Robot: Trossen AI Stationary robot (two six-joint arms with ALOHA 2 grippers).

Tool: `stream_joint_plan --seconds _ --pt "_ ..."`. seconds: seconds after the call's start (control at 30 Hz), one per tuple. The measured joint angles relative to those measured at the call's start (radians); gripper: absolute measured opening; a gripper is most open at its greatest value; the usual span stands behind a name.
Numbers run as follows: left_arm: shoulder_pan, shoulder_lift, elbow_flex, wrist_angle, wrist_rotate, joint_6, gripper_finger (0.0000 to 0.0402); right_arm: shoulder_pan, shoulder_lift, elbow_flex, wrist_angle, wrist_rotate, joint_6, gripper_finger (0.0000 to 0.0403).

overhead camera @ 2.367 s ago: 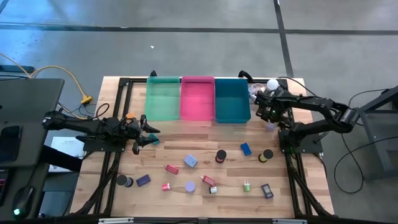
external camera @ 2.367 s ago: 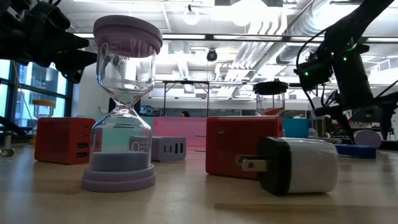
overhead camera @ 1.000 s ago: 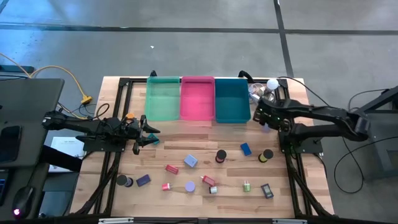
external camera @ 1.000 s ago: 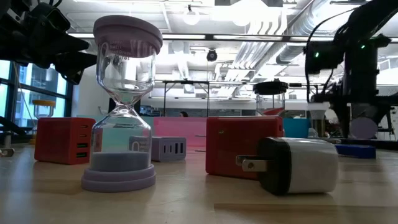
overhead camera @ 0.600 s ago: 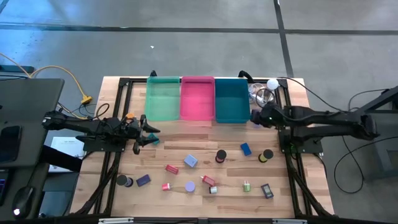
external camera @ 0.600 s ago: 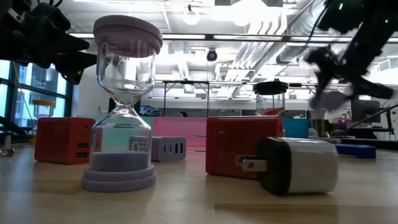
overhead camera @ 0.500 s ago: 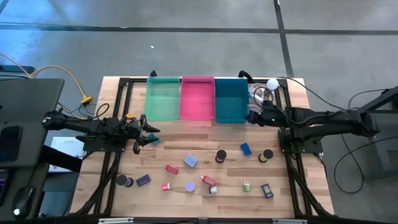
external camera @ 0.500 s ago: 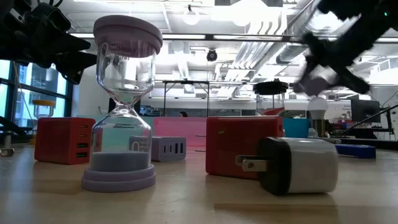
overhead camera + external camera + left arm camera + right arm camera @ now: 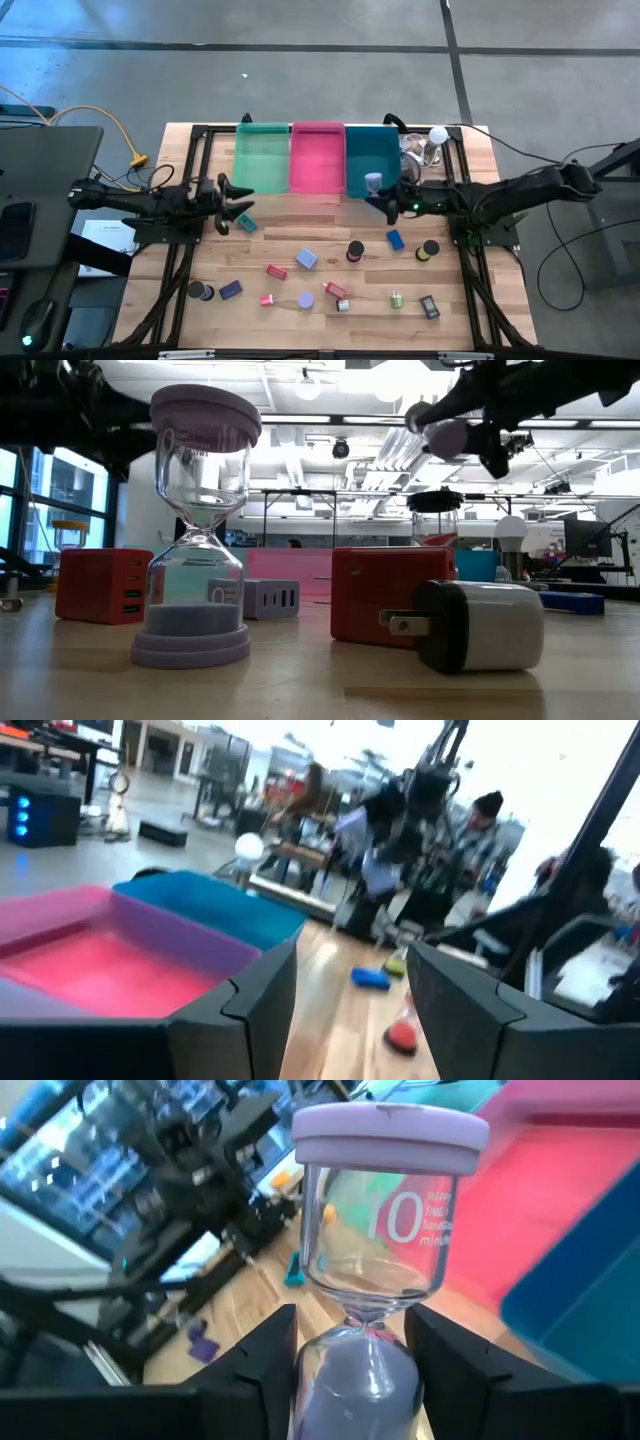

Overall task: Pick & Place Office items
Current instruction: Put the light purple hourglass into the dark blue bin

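My right gripper point(image 9: 388, 200) is shut on a lavender-capped hourglass point(image 9: 373, 182), held in the air over the teal bin's near rim point(image 9: 372, 193); the low view shows it high up point(image 9: 447, 435). My left gripper point(image 9: 228, 205) stands open with nothing between its fingers point(image 9: 345, 1010), just near the green bin point(image 9: 262, 158). The other office items lie on the near half of the table: a blue block point(image 9: 396, 240), dark rolls point(image 9: 355, 250), a red block point(image 9: 277, 271), a lavender block point(image 9: 306, 259) and a second hourglass point(image 9: 200, 510) standing on its base. My right gripper pinches the hourglass between its two fingers at the sand-filled glass bulb point(image 9: 355, 1370), near one end. The fingers come from the table's right, nearly level, and lie across the hourglass. Its other cap point(image 9: 390, 1130) sticks out to one side of the fingers, and the hourglass is lifted clear.
Three bins stand side by side at the far edge: green, pink point(image 9: 317, 158) and teal. A white bulb point(image 9: 437, 134) with clear clutter lies at the far right corner. A black frame point(image 9: 190, 200) borders the table. A red charger point(image 9: 385, 595) and a plug adapter point(image 9: 480, 625) lie close to the low camera.
My right gripper has swung from the far right corner by the bulb toward the table's left and upward, rolling and tipping as it went, carrying the hourglass to above the teal bin's near rim. My left gripper has tipped up a little in place.
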Motion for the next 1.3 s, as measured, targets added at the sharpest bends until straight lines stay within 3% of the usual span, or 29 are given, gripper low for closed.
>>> stream_joint_plan --seconds 0.1,0.33,0.53,0.77,0.93,1.07,1.3 --pt "0.0 0.0 0.0 0.023 0.0 0.076 0.0186 0.015 0.071 0.0 0.078 -0.023 -0.057 0.016" --pt "-0.001 0.01 0.0 0.061 0.031 0.067 0.0191 0.021 0.219 0.0 0.271 -0.154 -0.148 0.0154" --pt "-0.002 0.097 0.0 0.157 0.046 0.043 0.0259 0.021 0.28 0.0 0.32 -0.201 -0.171 0.0164" --pt "-0.003 0.334 0.012 0.436 0.08 -0.025 0.0342 0.059 0.33 0.0 0.396 -0.188 -0.207 0.0153" --pt "-0.003 0.558 0.088 0.535 0.213 -0.002 0.0349 0.091 0.391 0.01 0.505 -0.191 -0.2 0.0163" --pt "-0.003 0.749 0.186 0.573 0.279 -0.01 0.0349 0.113 0.459 0.067 0.499 -0.207 -0.184 0.0154" --pt "-0.002 1.0 0.354 0.571 0.489 0.013 0.0349 0.141 0.595 0.241 0.437 -0.296 -0.231 0.0164"
